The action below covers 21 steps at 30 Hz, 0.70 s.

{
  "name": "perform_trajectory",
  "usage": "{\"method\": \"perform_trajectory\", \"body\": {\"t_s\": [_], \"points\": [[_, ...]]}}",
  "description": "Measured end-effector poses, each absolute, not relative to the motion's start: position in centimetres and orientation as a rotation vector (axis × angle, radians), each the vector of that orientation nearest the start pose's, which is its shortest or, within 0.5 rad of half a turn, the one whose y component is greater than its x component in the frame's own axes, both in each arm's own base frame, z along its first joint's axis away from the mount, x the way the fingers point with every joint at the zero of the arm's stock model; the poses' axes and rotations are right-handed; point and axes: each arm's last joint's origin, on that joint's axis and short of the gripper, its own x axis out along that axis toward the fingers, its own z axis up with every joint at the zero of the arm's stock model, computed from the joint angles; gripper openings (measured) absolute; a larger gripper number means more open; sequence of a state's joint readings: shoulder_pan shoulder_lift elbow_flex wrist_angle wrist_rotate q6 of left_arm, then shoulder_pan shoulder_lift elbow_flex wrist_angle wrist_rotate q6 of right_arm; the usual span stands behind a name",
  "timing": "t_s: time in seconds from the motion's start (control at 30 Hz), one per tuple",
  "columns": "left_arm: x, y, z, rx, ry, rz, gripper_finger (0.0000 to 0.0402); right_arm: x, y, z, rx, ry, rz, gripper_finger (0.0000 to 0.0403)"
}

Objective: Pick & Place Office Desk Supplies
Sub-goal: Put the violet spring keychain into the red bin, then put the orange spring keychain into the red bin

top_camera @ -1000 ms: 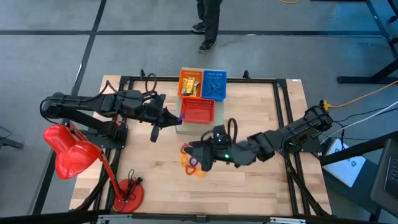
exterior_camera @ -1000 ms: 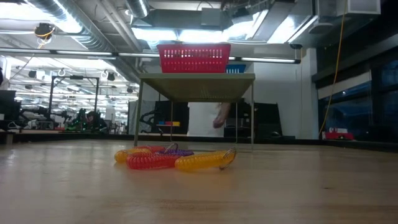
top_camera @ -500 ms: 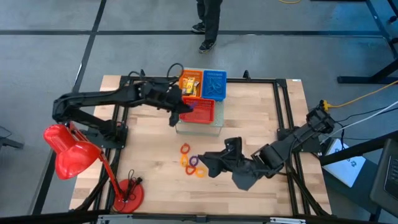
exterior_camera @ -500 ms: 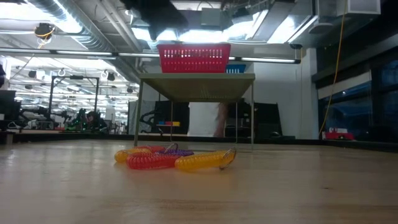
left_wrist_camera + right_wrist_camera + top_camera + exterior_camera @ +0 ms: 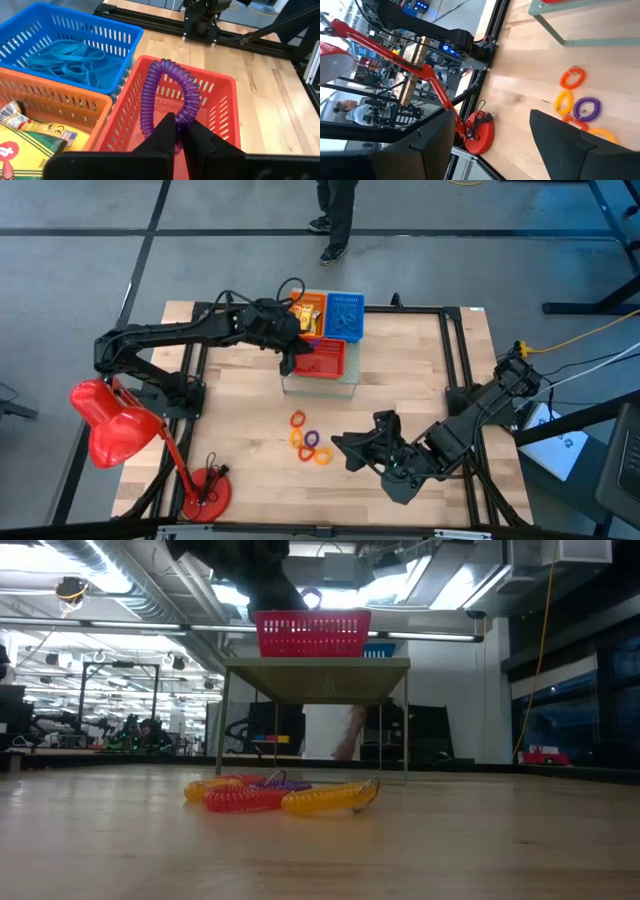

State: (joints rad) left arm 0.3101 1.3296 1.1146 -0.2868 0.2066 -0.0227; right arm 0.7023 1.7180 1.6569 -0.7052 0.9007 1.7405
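— So what lies nearest the front edge of the table (image 5: 400,360)?

— Close to the front left corner, the round base of the red desk lamp (image 5: 125,430), its shade hanging past the left edge. Toward the front right, the right gripper (image 5: 350,450) hovers with its fingers spread and nothing between them, the arm folded low and reaching in from the right edge.

— And the supplies?

— Just beside that gripper, near the table's middle, a small cluster of coiled loops (image 5: 310,442): springy plastic spirals in orange, yellow and purple, touching one another.

— Farther back?

— A grey riser (image 5: 318,385) carries the red mesh basket (image 5: 215,107); behind it, at the far edge, stand the orange basket (image 5: 55,102) and the blue basket (image 5: 75,40), all slotted plastic. The left gripper (image 5: 177,132), arm stretched across from the left, is pinched shut on a purple coil loop (image 5: 167,97), held upright over the red basket.

— Anything beyond?

— A person (image 5: 338,215) stands on the floor past the far edge.
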Motion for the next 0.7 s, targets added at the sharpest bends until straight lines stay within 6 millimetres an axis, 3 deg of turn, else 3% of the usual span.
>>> {"method": "perform_trajectory", "body": {"t_s": [0.47,0.7], "points": [[28.2,7.7,32.7,-0.121,0.433,0.076,0.0137,29.3,21.8,34.6,1.095,0.24,-0.584,0.0258],[25.8,7.2,36.7,-0.092,0.211,-0.039,0.0167,29.1,21.8,34.4,1.115,0.241,-0.607,0.0258]]}}
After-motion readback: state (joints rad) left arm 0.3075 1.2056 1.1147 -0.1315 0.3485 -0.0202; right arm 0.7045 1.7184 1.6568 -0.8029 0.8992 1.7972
